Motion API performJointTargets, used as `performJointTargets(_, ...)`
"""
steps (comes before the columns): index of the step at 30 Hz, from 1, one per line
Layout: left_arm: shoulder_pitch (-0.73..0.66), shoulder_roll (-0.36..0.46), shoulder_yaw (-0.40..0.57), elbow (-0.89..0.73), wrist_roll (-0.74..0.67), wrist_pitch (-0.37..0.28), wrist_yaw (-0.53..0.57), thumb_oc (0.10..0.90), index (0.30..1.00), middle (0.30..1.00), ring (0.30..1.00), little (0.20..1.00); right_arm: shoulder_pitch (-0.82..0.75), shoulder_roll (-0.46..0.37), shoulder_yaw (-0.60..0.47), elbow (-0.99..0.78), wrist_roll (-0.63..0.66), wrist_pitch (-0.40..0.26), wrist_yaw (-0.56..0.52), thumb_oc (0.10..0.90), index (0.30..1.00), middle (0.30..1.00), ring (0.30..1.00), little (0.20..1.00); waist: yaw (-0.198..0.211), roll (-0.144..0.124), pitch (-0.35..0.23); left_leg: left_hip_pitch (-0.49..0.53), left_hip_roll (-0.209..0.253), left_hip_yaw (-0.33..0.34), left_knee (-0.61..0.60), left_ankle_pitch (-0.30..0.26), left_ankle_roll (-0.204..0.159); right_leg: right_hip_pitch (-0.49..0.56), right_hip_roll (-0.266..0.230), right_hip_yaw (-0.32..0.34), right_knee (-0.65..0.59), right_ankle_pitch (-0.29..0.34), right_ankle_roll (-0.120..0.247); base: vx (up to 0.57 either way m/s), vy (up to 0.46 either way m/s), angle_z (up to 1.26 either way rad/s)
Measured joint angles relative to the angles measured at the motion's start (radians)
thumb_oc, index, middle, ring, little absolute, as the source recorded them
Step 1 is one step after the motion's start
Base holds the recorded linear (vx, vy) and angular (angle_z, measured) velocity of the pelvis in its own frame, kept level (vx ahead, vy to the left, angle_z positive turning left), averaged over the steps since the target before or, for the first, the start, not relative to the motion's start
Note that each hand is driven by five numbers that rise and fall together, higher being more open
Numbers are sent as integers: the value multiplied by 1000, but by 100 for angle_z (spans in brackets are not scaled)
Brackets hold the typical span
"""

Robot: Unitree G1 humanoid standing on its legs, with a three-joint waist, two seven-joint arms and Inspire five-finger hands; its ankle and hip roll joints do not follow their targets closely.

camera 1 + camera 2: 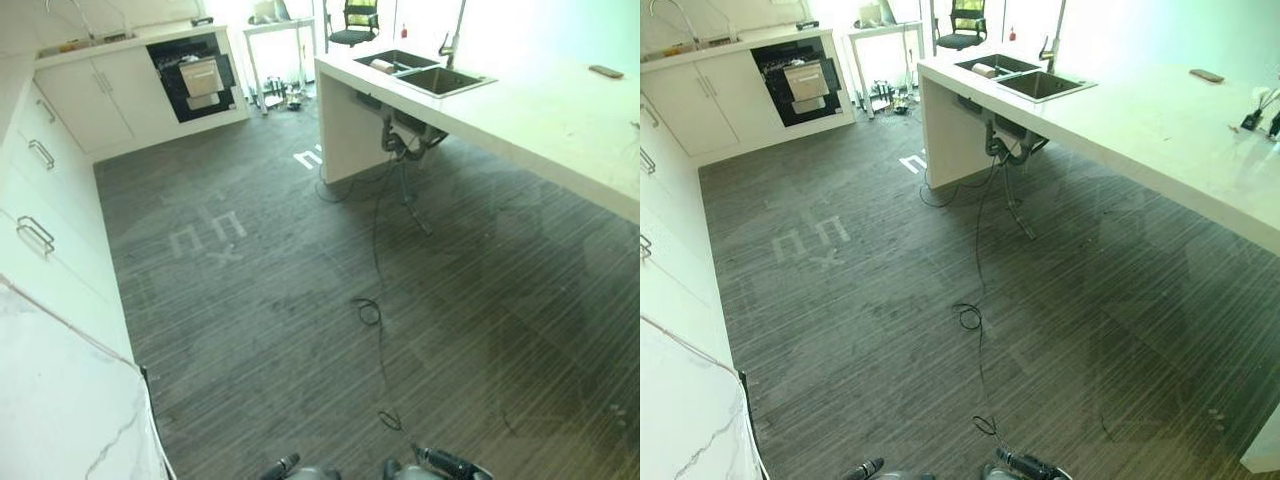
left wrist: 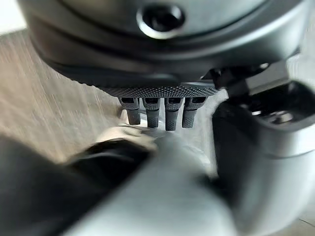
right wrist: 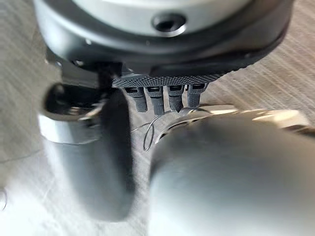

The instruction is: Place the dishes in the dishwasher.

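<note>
Dishwasher (image 1: 195, 80), left eye view: open, rack drawn out, well apart from sink (image 1: 425, 72) | right eye view: pale item (image 1: 985, 70), likely a dish, in the sink's far basin; long carry risks a drop | left wrist view: left hand (image 2: 152, 113) released, empty | right wrist view: right hand (image 3: 170, 101) released, empty

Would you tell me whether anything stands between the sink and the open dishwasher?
Nothing visible does: grey floor lies between the sink and the dishwasher. A white table stands off to the side of that path.
</note>
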Motion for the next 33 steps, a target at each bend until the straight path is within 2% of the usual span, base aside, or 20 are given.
performJointTargets(1,-16,12,-6,-10,1,-7,1,800,900,900,900,900,-3,-3,2,-36,0,-1,-1,800,900,900,900,900,-2,10,9,23,0,4,-12,2,1,19,0,1,-6,0,0,-27,-26,-8)
performJointTargets(2,-16,26,-19,-40,3,-10,1,800,900,900,900,900,5,-10,2,-96,0,-4,-1,800,900,900,900,900,-5,3,17,27,-1,7,-19,3,-1,20,0,1,-10,0,-1,-38,-30,-9)
performJointTargets(5,-7,39,-31,-148,2,-38,6,800,900,900,900,900,27,-40,14,-286,-1,-14,-20,800,900,900,900,900,-6,5,34,28,0,9,-22,9,8,20,1,0,-13,9,-4,-43,-29,-1)
performJointTargets(10,-21,-11,-21,-357,2,-122,6,800,900,900,900,900,23,-56,13,-458,-1,-16,-58,800,900,900,900,900,-18,2,45,28,0,6,-24,10,9,25,1,-3,-14,11,-7,-9,-7,1)
performJointTargets(13,-25,-13,-22,-373,52,-146,46,800,900,900,900,900,29,-63,21,-470,-1,-8,-70,800,900,900,900,900,-31,12,52,31,0,6,-28,10,9,28,2,-4,-18,11,-7,0,0,0)
performJointTargets(17,-11,-8,-10,-388,92,-160,97,800,900,900,900,900,36,-80,22,-470,-1,6,-82,800,900,900,900,900,-28,31,63,32,0,5,-31,10,9,28,2,-5,-18,11,-7,0,0,0)
performJointTargets(23,3,-11,-3,-388,150,-189,174,800,900,900,900,900,47,-78,48,-470,0,8,-100,800,900,900,900,900,-26,20,63,47,-1,-4,-44,12,6,47,4,-13,-31,10,-7,19,-23,4)
performJointTargets(26,2,-5,1,-390,199,-239,228,800,900,900,900,900,48,-79,49,-470,0,3,-101,800,900,900,900,900,-24,5,64,47,-1,-6,-43,13,6,49,4,-17,-32,11,-7,10,-21,2)
performJointTargets(32,5,-5,-2,-402,253,-247,285,800,900,900,900,900,50,-79,50,-470,1,2,-102,800,900,900,900,900,-26,4,63,47,0,-12,-43,13,4,57,5,-27,-37,10,-8,63,-51,5)
performJointTargets(33,4,-5,-1,-402,262,-247,303,800,900,900,900,900,51,-79,53,-471,1,2,-102,800,900,900,900,900,-26,4,63,50,0,-16,-45,-2,-5,62,7,-26,-40,2,-2,150,-72,4)
